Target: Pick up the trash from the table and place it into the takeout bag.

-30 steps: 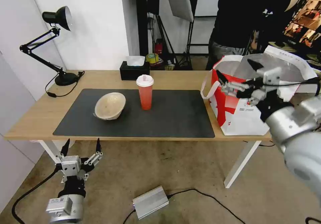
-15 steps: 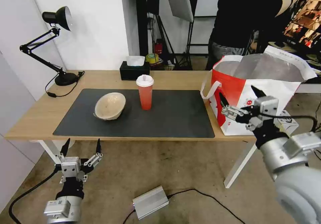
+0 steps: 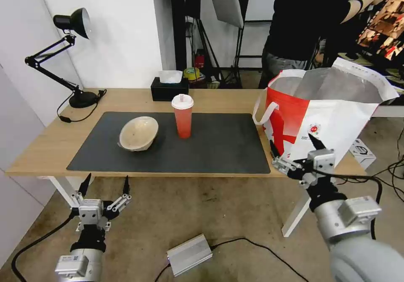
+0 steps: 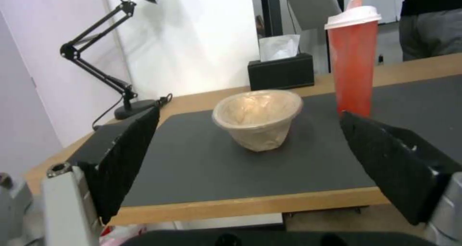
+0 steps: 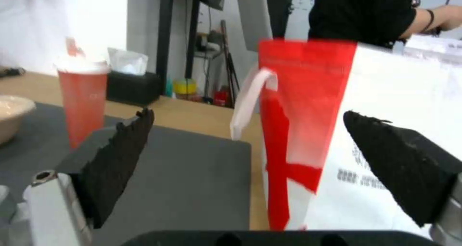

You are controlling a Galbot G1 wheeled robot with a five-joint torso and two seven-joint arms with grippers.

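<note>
On the table's [image 3: 42, 143] dark mat lie two pieces of trash: a shallow beige bowl [image 3: 139, 133] sitting upright, and to its right an upright orange-red cup [image 3: 183, 120] with a white lid. The white and red takeout bag [image 3: 324, 113] stands open at the table's right end, showing its foil lining. My right gripper [image 3: 293, 144] hangs open and empty at the table's front edge, just before the bag [image 5: 375, 130]. Lower down, in front of the table's left part, my left gripper [image 3: 106, 180] is open, facing the bowl [image 4: 257, 118] and the cup [image 4: 353, 62].
A black tissue box [image 3: 169, 89] sits behind the cup, and a black desk lamp [image 3: 78, 63] stands at the back left corner. On the floor lie a silver box [image 3: 189, 254] and cables. A white table leg [image 3: 301, 212] is beside my right arm. A person stands behind the bag.
My right gripper has come down from the bag's mouth, past its front face, to the table's front edge, staying open and empty. The left gripper has barely moved.
</note>
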